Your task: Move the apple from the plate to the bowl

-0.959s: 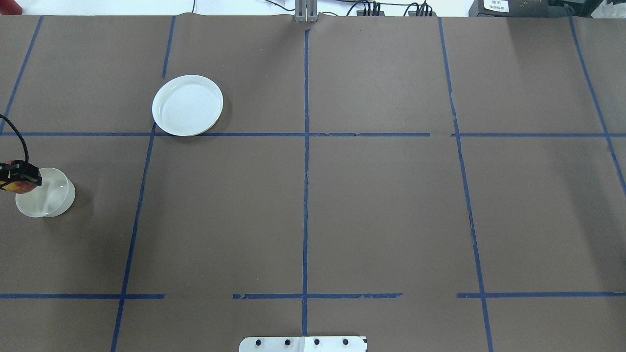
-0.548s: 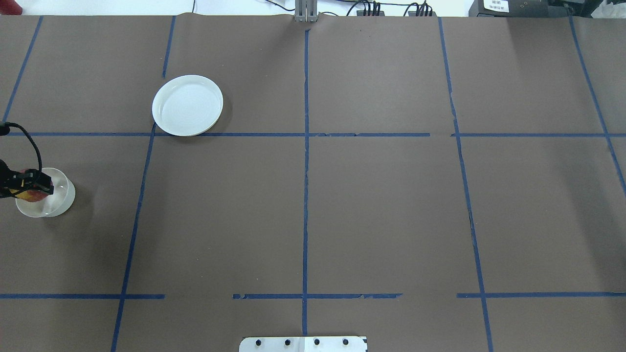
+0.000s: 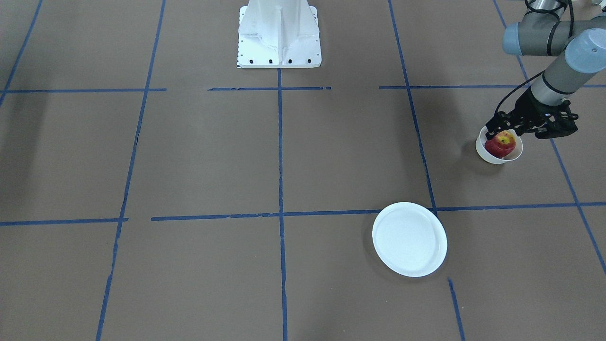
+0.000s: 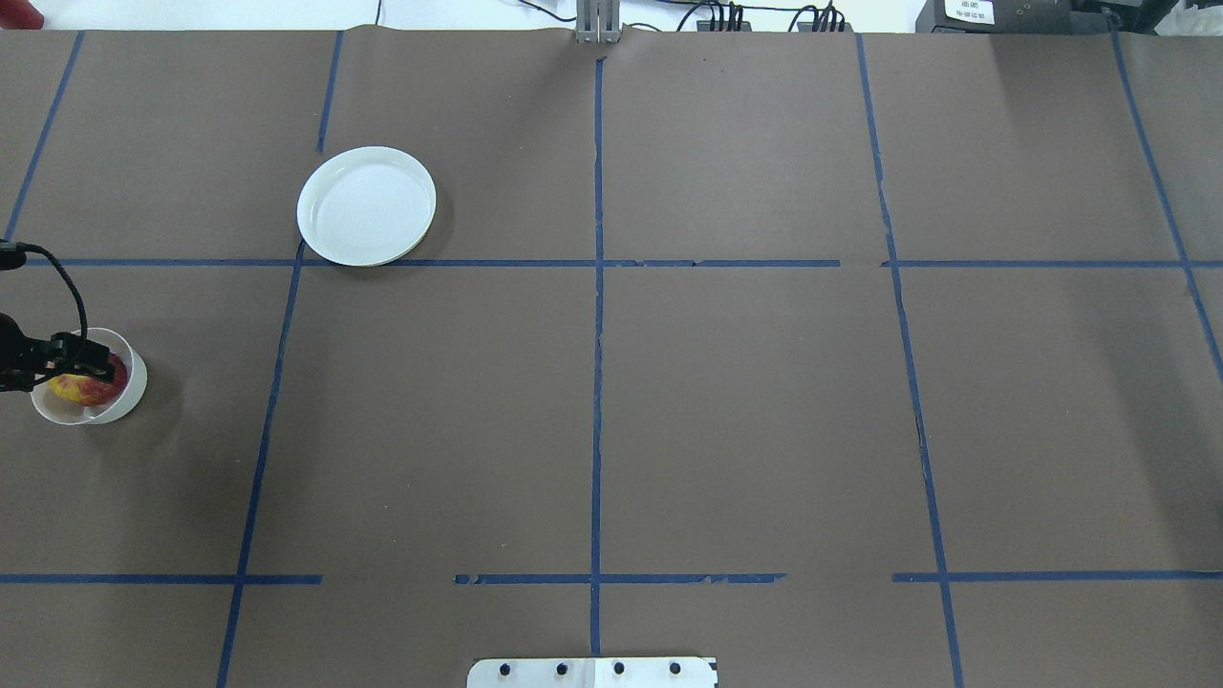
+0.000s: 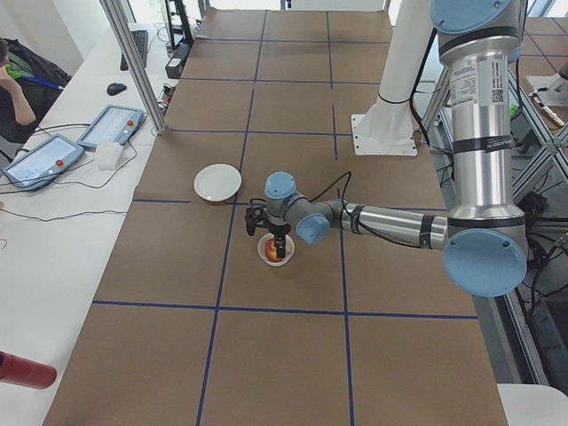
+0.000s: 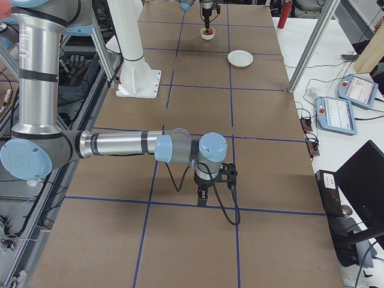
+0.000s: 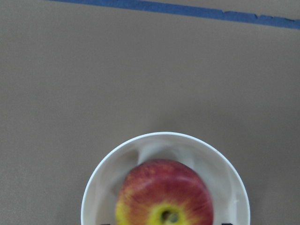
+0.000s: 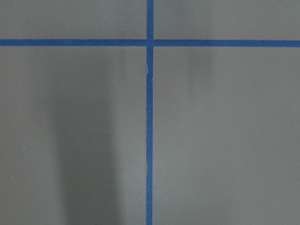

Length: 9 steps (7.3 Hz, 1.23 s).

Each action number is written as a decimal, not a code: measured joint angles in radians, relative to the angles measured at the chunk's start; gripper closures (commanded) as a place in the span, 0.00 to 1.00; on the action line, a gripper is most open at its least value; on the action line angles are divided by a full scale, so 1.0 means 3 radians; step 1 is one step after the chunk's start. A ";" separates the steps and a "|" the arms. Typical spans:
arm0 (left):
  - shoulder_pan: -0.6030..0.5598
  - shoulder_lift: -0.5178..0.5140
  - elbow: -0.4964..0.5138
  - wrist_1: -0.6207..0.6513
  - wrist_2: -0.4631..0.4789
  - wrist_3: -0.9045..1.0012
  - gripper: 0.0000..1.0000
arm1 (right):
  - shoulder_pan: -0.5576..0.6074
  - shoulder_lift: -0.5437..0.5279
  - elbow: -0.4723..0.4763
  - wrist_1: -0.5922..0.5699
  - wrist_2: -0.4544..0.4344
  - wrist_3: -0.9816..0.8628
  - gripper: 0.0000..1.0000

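Note:
The red apple (image 3: 503, 144) with its yellow stem patch lies inside the small cream bowl (image 3: 487, 156), stem side up. It fills the bowl (image 7: 93, 187) in the left wrist view, where the apple (image 7: 164, 197) sits just beyond the fingertips. My left gripper (image 3: 505, 130) hovers right over the bowl with its jaws apart, a little wider than the apple. In the overhead view the apple (image 4: 88, 389), the bowl (image 4: 134, 392) and the gripper (image 4: 91, 365) are at the left edge. The white plate (image 4: 366, 205) stands empty, farther out. My right gripper (image 6: 201, 198) shows only in the exterior right view; it is open.
Brown paper with blue tape lines (image 4: 597, 382) covers the table. The robot's white base (image 3: 278, 35) stands at the robot's edge of the table, in the middle. The right arm reaches over the table's right end (image 6: 120, 144).
My left gripper moved right with the apple, from the bowl's left rim to over its middle. The apple now lies in the bowl, below the fingertips.

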 measured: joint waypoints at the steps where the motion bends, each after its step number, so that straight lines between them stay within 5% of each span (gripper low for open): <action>1: -0.0006 0.0003 -0.0051 0.0014 -0.0054 0.0002 0.00 | 0.0000 0.0000 0.0000 0.0000 0.0000 0.0001 0.00; 5: -0.0361 -0.0223 -0.0480 0.0833 -0.0161 0.0743 0.00 | -0.0001 0.0000 0.0000 0.0000 0.0000 0.0002 0.00; 9: -0.1305 -0.0391 -0.0169 0.1128 -0.0153 0.2463 0.00 | -0.0001 0.0000 0.0000 0.0000 0.0000 0.0000 0.00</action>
